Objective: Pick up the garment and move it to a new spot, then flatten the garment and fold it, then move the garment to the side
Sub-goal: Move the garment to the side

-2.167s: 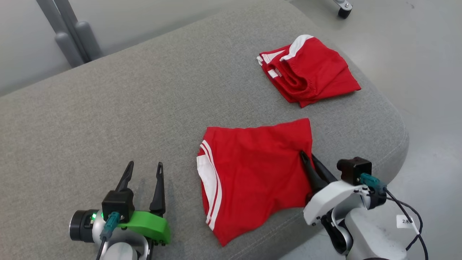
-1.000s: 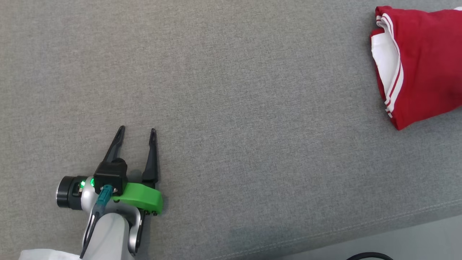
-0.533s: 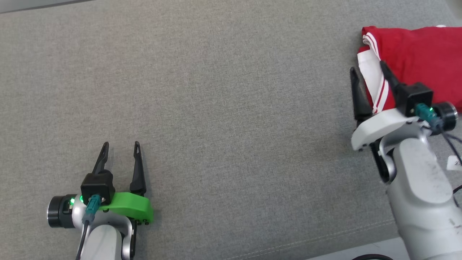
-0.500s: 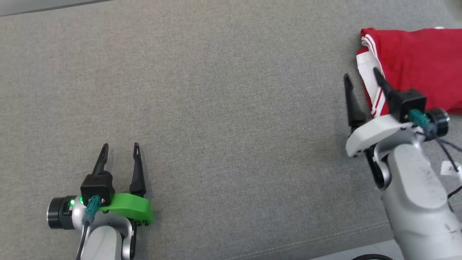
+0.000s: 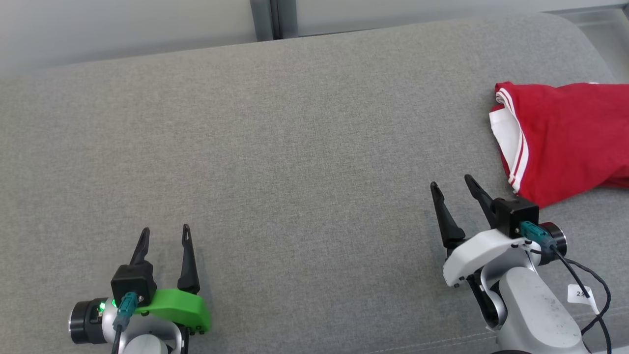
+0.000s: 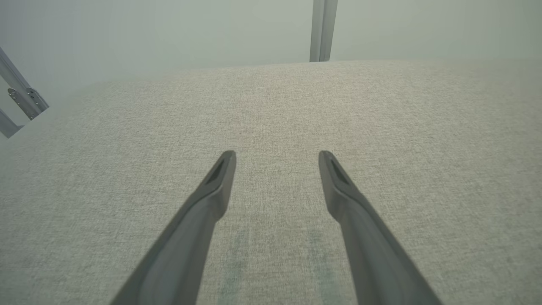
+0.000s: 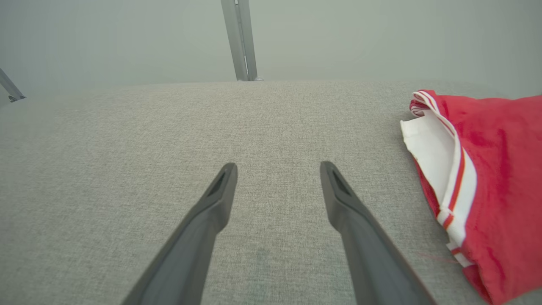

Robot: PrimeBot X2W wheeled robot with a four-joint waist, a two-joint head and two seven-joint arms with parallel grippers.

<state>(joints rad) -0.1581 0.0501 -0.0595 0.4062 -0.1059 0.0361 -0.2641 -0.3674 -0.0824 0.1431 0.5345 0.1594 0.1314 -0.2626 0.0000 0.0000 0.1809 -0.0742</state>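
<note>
Left claw [image 5: 165,228] noted at lower left, low over the surface [image 5: 295,147]; fingers spread wide, nothing held between them. Middle stretch of the grey cloth is bare. Right claw [image 5: 450,181] noted at lower right; likewise spread wide and empty, tips near the garment but not touching it. Red garment [image 5: 565,137] with white stripes found at the far right of the surface, partly cut off by the picture's edge; laid in a compact, doubled shape, white-lined opening turned towards the middle.

Progress, as judged: the garment appears folded and set off to the side, with neither claw on it; the task is taken to be at or near its end; whether the fold is tidy on the hidden part cannot be told.

Surface: grey woven upholstery, padded, rounded at the far right corner. Room: pale wall behind; a grey metal post [image 5: 269,19] seen beyond the far edge, left of centre.
</note>
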